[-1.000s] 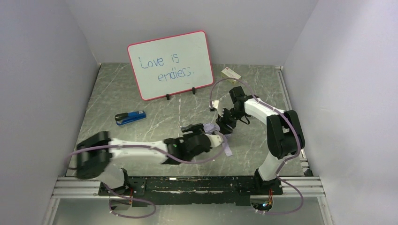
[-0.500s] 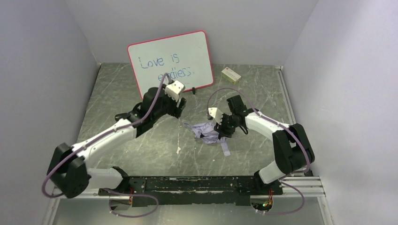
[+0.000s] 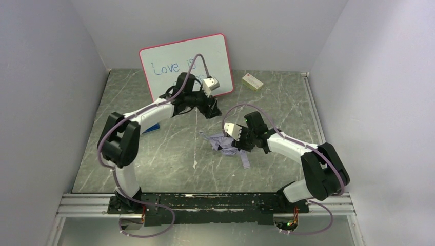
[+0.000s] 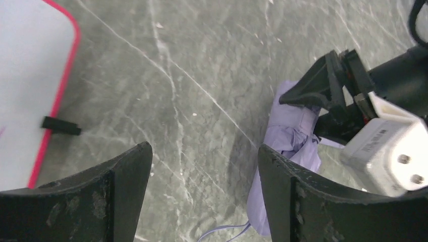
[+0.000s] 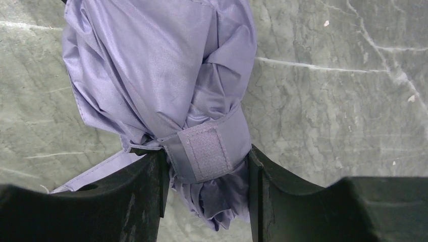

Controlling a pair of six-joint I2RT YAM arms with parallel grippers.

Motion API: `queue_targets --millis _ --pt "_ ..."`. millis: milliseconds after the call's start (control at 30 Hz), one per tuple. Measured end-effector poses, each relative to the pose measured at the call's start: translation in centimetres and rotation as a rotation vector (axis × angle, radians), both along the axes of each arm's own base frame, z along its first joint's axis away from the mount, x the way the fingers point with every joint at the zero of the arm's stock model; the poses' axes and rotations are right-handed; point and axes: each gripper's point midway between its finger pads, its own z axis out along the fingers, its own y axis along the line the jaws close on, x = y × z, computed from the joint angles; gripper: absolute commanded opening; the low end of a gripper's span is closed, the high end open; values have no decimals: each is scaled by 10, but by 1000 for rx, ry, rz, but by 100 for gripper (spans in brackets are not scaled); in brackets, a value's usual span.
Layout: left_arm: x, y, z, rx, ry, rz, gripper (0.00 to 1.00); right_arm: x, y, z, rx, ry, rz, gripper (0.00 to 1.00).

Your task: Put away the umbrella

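We find the umbrella point(image 3: 223, 142) dead centre on the counter point(image 3: 164, 171); we judge it a light, soft, slippery bundle. The right gripper point(image 3: 240, 144) clamps its strap-bound waist, probably the firmest hold. At eleven o'clock from it, the left gripper point(image 3: 210, 108) hovers empty, jaws apart.

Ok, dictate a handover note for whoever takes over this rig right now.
Right gripper: shut on the umbrella at its strap.
Left gripper: open, empty, raised near the whiteboard.
Umbrella: folded, lying on the table between the arms.
Done: canopy bundled, strap wrapped round it.
Left: lift it and stow it; no storage spot shows in any view.
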Motion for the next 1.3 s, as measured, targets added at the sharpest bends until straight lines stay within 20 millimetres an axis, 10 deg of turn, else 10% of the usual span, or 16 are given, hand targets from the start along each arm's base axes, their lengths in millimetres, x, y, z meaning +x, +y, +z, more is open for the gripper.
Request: queue_targets --millis 433,1300 --pt "-59 -48 -101 227 196 -297 85 4 0 1 -16 -69 15 26" --pt "-78 -38 -122 249 281 -334 82 4 0 2 -37 -86 39 24"
